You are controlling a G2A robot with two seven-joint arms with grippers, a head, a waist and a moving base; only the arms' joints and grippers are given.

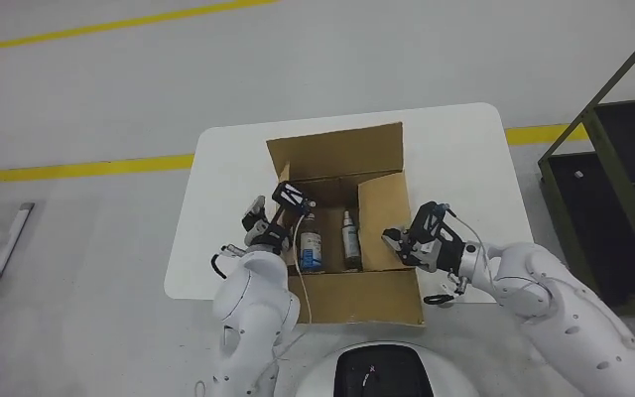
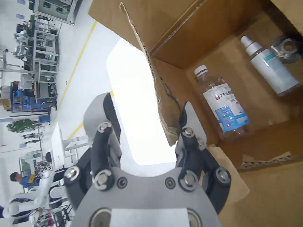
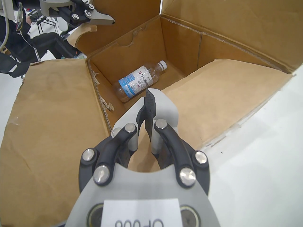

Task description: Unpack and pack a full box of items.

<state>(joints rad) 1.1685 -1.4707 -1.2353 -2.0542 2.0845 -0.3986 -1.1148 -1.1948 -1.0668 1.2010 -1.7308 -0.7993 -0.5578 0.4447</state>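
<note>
The left gripper (image 2: 148, 105) fingers gape astride the torn flap (image 2: 163, 102) of the cardboard box (image 1: 337, 149), and the right gripper (image 3: 148, 100) fingers are pinched shut on nothing, so the left should clear that flap, then close across the clear bottle (image 2: 225, 105) on the box floor.

1. This is looking like a robotics test hall in an industrial building, rather than a home or a shop.
2. Yellow lines (image 1: 94, 167) are running across a wide, smooth grey floor (image 1: 99, 89), as on a factory floor.
3. A dark metal rack (image 1: 585, 169) is standing just beside the white table (image 1: 466, 149).
4. In the left wrist view, metal-framed workstations (image 2: 45, 45) loaded with equipment are lining the hall, and another white robot (image 2: 16, 207) is standing among stands and cables.
</note>
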